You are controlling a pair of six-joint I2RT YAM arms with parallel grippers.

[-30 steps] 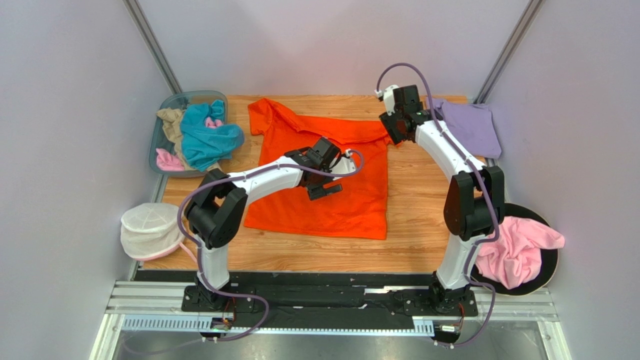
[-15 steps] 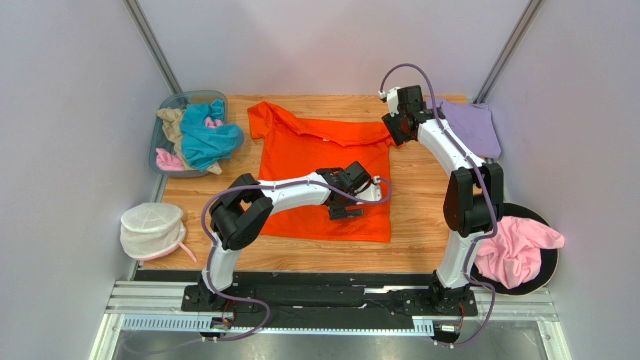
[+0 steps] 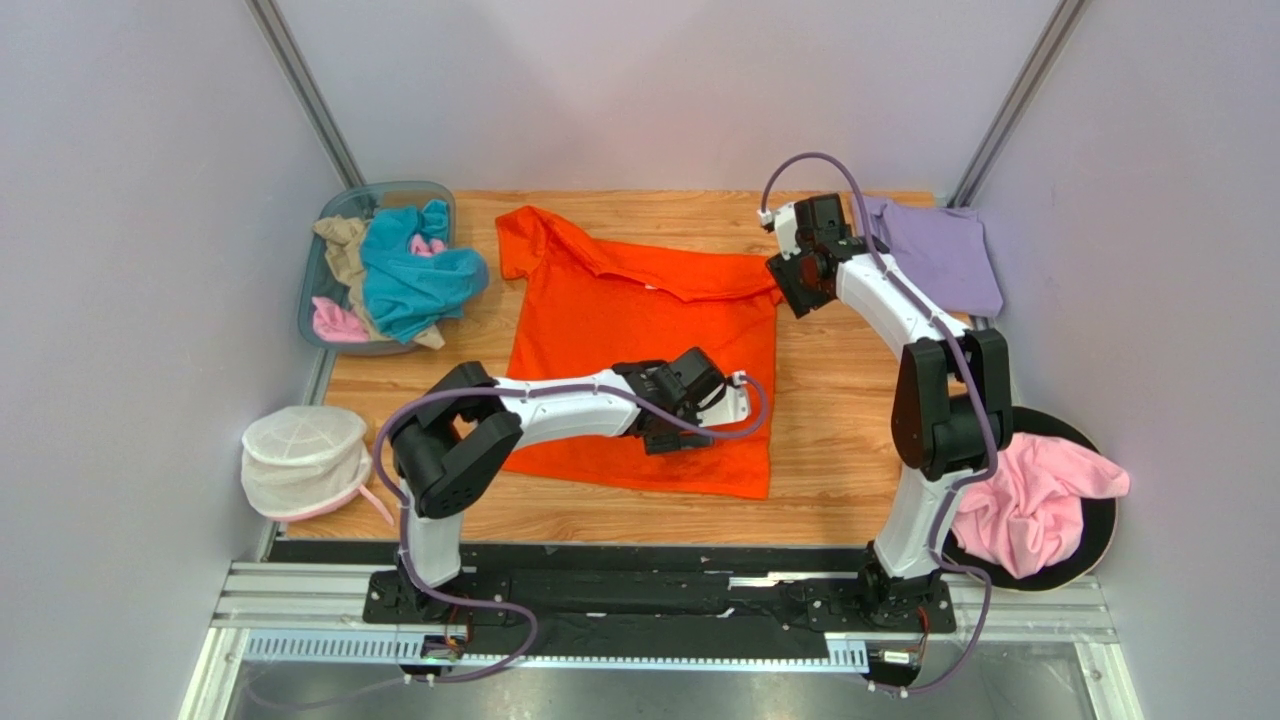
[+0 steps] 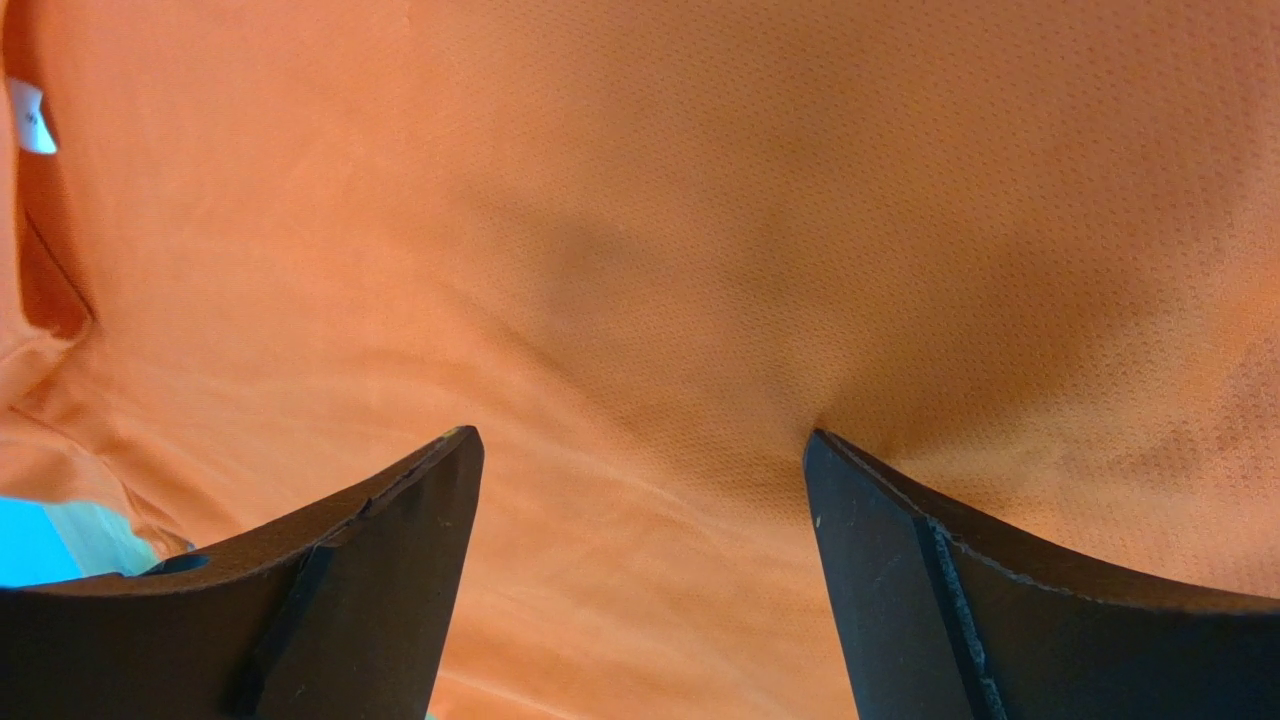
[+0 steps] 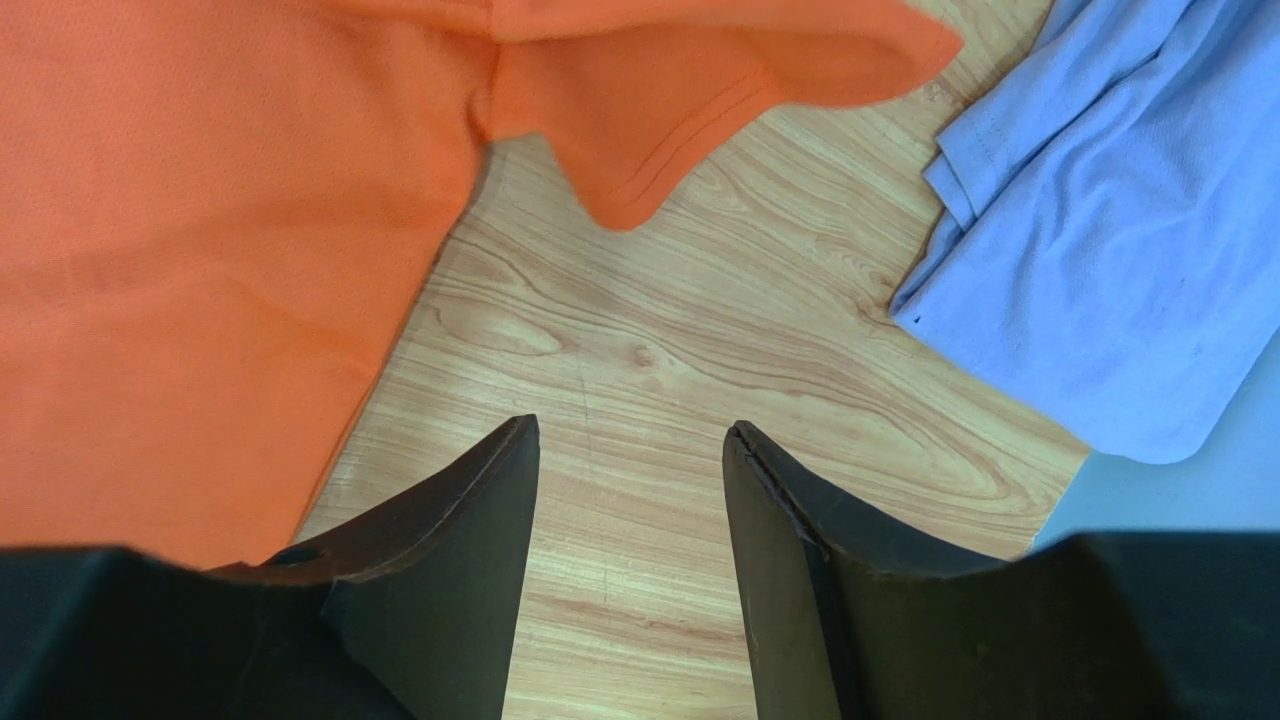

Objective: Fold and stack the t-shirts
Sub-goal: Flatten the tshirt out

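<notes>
The bright orange t-shirt point(image 3: 631, 323) lies spread flat in the middle of the table. My left gripper point(image 3: 718, 413) is low over its near right part. In the left wrist view its jaws point(image 4: 643, 438) stand wide apart with only orange cloth point(image 4: 721, 225) between them and hold nothing. My right gripper point(image 3: 793, 288) is at the shirt's far right sleeve. In the right wrist view it point(image 5: 633, 426) is open and empty over bare wood, with the sleeve point(image 5: 706, 90) just ahead. The pale lavender t-shirt point(image 3: 944, 252) lies at the far right corner and shows in the right wrist view point(image 5: 1112, 255).
A clear bin point(image 3: 334, 203) at the far left holds teal point(image 3: 406, 270), tan and pink shirts. A white mesh pouch point(image 3: 305, 458) sits at the table's left edge. A pink shirt point(image 3: 1037, 503) lies on a black round stand point(image 3: 1104, 533) off the right edge.
My left gripper has slid from the shirt's middle toward its near right corner, and the shirt's near hem has shifted nearer. My right gripper has moved slightly nearer.
</notes>
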